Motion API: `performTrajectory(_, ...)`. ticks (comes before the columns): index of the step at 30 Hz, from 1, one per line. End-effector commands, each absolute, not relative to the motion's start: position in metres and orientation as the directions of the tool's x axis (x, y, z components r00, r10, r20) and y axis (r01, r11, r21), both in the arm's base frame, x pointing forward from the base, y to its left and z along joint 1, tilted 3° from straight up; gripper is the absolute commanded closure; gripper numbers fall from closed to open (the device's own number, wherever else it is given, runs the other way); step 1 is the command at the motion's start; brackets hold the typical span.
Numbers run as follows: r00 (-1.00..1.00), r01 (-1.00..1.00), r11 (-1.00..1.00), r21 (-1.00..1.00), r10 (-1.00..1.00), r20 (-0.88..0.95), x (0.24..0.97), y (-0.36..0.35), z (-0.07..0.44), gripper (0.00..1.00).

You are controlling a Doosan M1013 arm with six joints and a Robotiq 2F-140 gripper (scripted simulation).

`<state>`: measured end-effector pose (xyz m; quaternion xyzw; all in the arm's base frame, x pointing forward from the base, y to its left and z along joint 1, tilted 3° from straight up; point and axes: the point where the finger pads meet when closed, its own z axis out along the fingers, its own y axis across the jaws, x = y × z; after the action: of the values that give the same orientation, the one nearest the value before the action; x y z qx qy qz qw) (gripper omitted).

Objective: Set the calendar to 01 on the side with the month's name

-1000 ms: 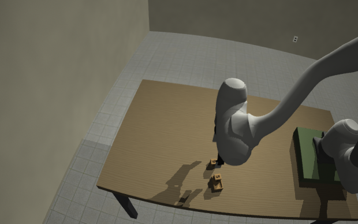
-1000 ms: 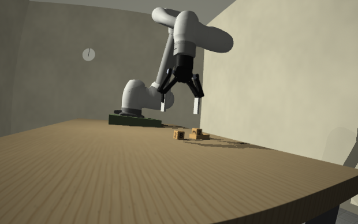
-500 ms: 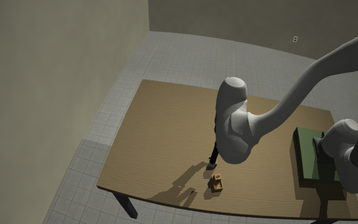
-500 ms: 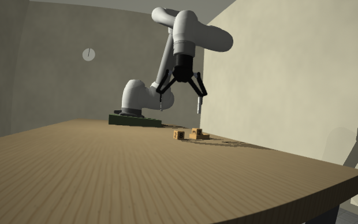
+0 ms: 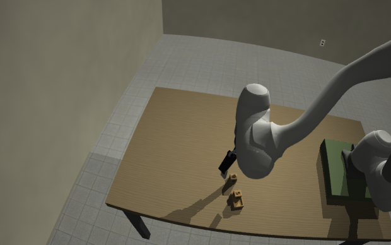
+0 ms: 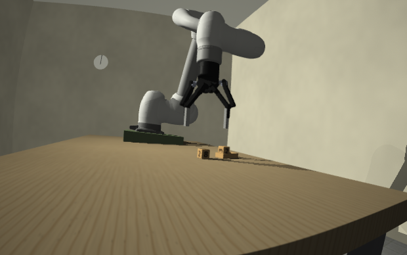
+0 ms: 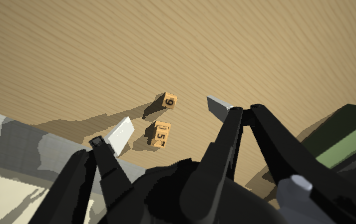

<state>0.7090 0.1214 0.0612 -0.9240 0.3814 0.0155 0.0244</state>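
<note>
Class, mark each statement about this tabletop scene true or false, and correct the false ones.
1. The gripper is open and holds nothing. True.
2. Both number cubes sit in the tray. False: one cube is in the tray; the loose cube rests on the table beside it.
3. The loose cube's top face shows a 6 in the wrist view. True.
4. The gripper is touching the loose cube. False: in the exterior view it hangs well above both cubes.
5. The cube in the tray shows a 5 on top. True.
6. The arm's base stands on a red plate. False: the plate is green.
</note>
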Motion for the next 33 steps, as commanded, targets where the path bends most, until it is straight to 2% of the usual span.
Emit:
performTrajectory(1,0.576,-0.817,-0.576,-0.018,-0.816,-0.044,0.7091,0.1214,0.0620,0.00)
performTrajectory(6,0.407,-0.914,-0.407,-0.009,-0.912,-0.046,0.7091,0.1214,0.0628,0.00)
performTrajectory(9,0.381,-0.924,-0.381,-0.008,-0.923,-0.047,0.7091,0.1214,0.0629,0.00)
performTrajectory(10,0.283,-0.959,-0.283,-0.003,-0.958,-0.047,0.7091,0.1213,0.0633,0.00)
performTrajectory(14,0.181,-0.983,-0.181,0.002,-0.982,-0.047,0.7091,0.1213,0.0637,0.00)
performTrajectory(17,0.031,-0.999,-0.032,0.009,-0.998,-0.047,0.7092,0.1213,0.0643,0.00)
performTrajectory(23,-0.202,-0.979,0.202,0.019,-0.978,-0.043,0.7092,0.1212,0.0652,0.00)
performTrajectory(26,-0.230,-0.973,0.230,0.021,-0.972,-0.043,0.7092,0.1212,0.0653,0.00)
performTrajectory(27,-0.326,-0.945,0.325,0.025,-0.945,-0.040,0.7092,0.1212,0.0657,0.00)
performTrajectory(33,-0.499,-0.866,0.498,0.032,-0.866,-0.035,0.7092,0.1211,0.0664,0.00)
